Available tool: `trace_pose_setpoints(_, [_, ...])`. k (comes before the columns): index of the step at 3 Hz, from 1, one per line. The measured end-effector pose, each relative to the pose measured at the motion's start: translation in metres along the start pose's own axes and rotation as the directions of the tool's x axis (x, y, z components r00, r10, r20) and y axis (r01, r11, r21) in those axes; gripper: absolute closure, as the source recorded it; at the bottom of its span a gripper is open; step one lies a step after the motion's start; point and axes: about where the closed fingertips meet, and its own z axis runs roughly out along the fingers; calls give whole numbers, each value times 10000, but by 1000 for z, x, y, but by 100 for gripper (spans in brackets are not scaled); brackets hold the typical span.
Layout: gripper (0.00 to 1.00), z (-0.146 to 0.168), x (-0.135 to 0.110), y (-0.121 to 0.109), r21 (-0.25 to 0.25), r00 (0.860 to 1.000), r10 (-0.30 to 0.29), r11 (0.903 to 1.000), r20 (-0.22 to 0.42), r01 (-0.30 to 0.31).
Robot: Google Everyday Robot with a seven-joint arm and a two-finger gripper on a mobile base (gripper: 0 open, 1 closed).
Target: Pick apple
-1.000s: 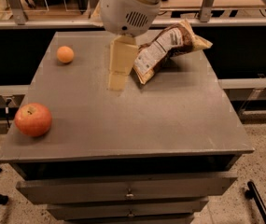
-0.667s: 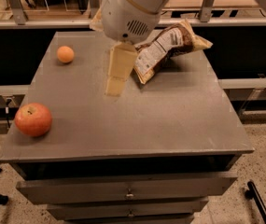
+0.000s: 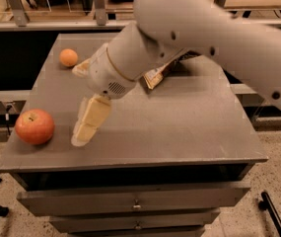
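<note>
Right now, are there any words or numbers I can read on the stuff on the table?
On the snack bag: there is print, but it is too blurred and too hidden by the arm to read.
On the apple, the small orange fruit and the gripper, low just right of the apple: no text.

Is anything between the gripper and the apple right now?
Nothing visible. The gripper hangs close beside the apple, with only bare table between them. The orange sits at the far edge, well out of the way.
</note>
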Motion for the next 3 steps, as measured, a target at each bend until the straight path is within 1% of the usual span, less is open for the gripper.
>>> trace_pose_setpoints(1, [0,38,2,4,-152,9936,529,9986,999,-516])
trace_pose_setpoints(2, [0,63,2,4,-367,9813,953,9952,1672,-904])
trace_pose_setpoints(3, [0,84,-2,4,-695,9657,1271,9910,2266,-1141])
